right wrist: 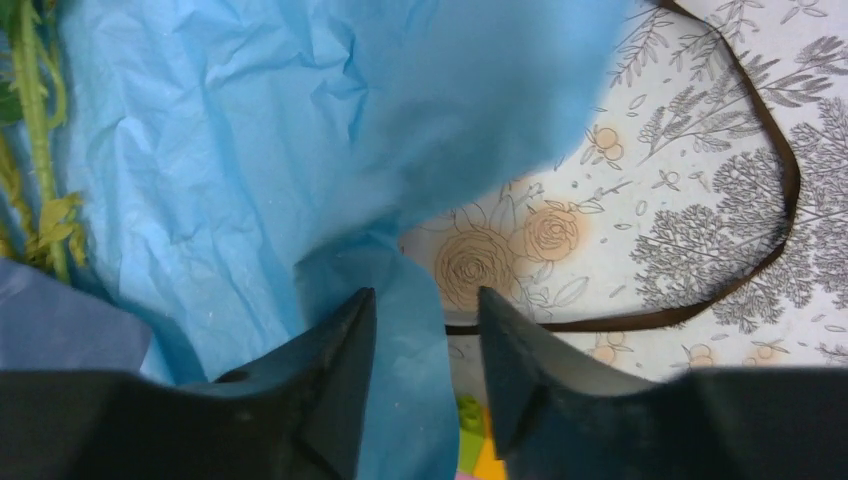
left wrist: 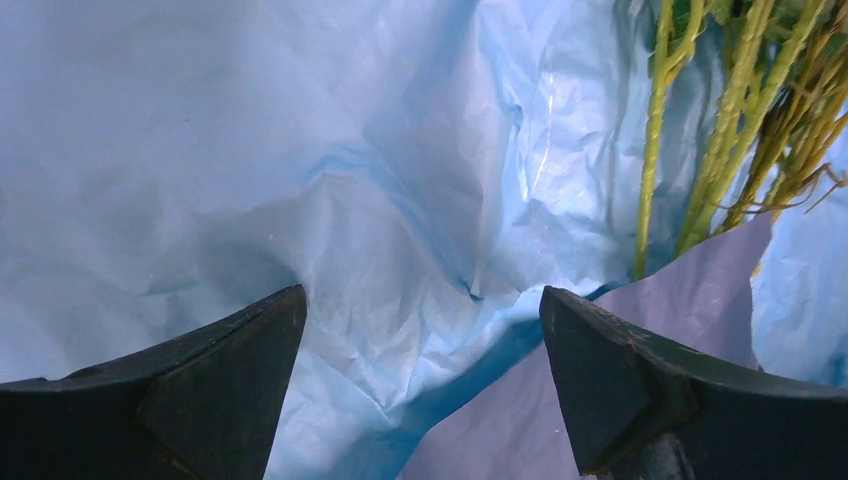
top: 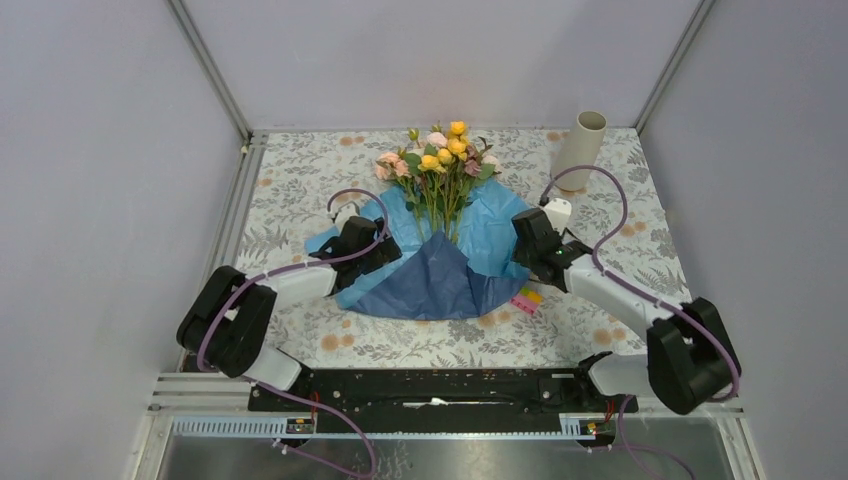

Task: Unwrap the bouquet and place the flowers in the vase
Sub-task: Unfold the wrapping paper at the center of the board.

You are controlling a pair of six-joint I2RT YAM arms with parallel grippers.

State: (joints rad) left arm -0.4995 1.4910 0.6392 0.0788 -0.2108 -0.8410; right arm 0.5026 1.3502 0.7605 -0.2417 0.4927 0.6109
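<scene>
two arms reach in from the near edge in the top view, one on each side of the opened blue paper, which lies spread flat on the floral tablecloth. the flowers lie on the paper with the heads toward the far side and the stems running near, under a darker blue fold. the left gripper sits at the paper's left edge and the right gripper at its right edge. the vase stands at the far right, well apart from the flowers. a few bright blocks lie just beside the paper's near right edge.

from the left wrist, the left gripper is spread wide above crinkled paper and has hold of nothing. green stems lie at the right, their lower ends slipping under the darker sheet.

from the right wrist, the right gripper is parted only a little (a narrow gap). a strip of the blue paper hangs down through that gap against the left finger, with clear space at the right finger, so nothing is pinched. the loose brown ribbon curls on the tablecloth to the right.
</scene>
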